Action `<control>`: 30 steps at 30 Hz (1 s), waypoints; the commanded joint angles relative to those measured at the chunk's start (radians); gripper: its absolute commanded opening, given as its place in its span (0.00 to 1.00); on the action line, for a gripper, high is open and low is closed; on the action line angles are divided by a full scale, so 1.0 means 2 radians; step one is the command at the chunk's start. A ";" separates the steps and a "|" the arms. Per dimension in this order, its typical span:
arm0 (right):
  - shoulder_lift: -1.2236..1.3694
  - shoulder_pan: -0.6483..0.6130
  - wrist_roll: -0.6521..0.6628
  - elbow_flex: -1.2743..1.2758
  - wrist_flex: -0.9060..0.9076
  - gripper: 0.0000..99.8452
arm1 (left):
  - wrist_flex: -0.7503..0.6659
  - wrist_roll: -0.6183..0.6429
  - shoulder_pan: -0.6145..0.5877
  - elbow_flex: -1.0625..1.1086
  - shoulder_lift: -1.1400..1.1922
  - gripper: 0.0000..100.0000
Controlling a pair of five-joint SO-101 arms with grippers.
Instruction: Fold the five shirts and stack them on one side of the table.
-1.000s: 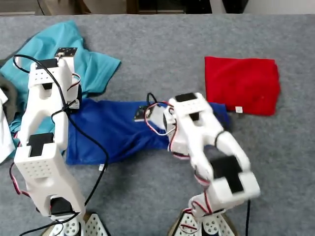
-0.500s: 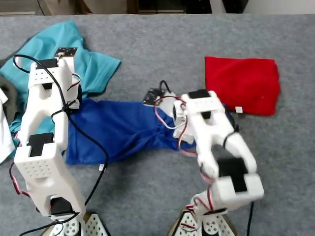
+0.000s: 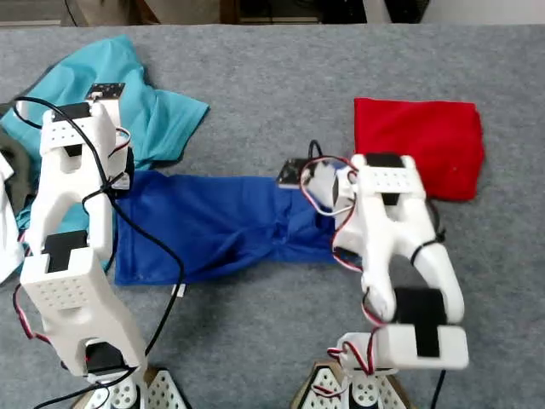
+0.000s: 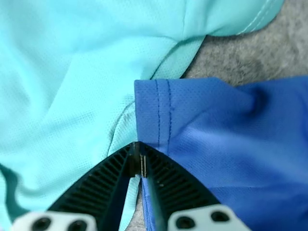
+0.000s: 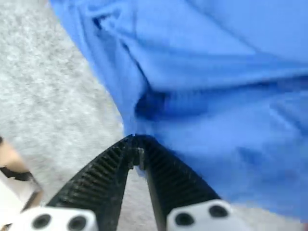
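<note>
Right, both claws were shut at the blue shirt (image 3: 213,230), which lay stretched out long across the middle of the grey, felt-like counter (image 3: 272,85). The left claw (image 4: 139,161) had its jaws pressed together on the stitched hem corner of that shirt, just where the blue cloth overlapped the teal shirt (image 3: 162,111). Over at the other end, the right claw (image 5: 137,155) was shut and empty, sweeping over a bunched blue fold, near the red shirt (image 3: 426,141). That red one sat folded into a neat rectangle on the right side of the counter. A small white tag (image 3: 177,290) poked out at the blue shirt's near edge, too small to read. The teal shirt sprawled crumpled at the far left corner. At the left edge a bit of white cloth (image 3: 7,247) and some dark grey cloth (image 3: 13,166) peeked in. Beyond the counter's far edge ran a strip of dark furniture (image 3: 281,10).
</note>
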 commanded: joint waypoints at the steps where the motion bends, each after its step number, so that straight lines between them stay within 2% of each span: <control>1: -0.044 0.000 -0.025 -0.054 0.002 0.00 | 0.000 -0.007 -0.004 -0.015 -0.008 0.02; 6: -0.007 -0.056 -0.038 -0.073 -0.002 0.00 | 0.002 -0.006 -0.007 -0.014 -0.008 0.02; 11: 0.078 -0.096 -0.095 -0.086 -0.063 0.00 | 0.004 -0.005 -0.010 -0.012 -0.008 0.02; 15: 0.155 -0.105 -0.153 -0.166 -0.083 0.00 | 0.004 -0.004 -0.008 -0.011 -0.008 0.02; 18: 0.189 -0.111 -0.182 -0.259 -0.038 0.00 | 0.005 -0.004 -0.010 -0.008 -0.008 0.02; 22: 0.213 -0.123 -0.186 -0.373 0.015 0.00 | 0.014 -0.005 -0.009 -0.012 -0.008 0.02; 26: 0.270 -0.123 -0.187 -0.428 0.027 0.00 | 0.014 -0.004 -0.008 -0.012 -0.008 0.02; 30: 0.309 -0.119 -0.187 -0.465 0.091 0.00 | 0.015 -0.006 -0.018 -0.009 -0.009 0.02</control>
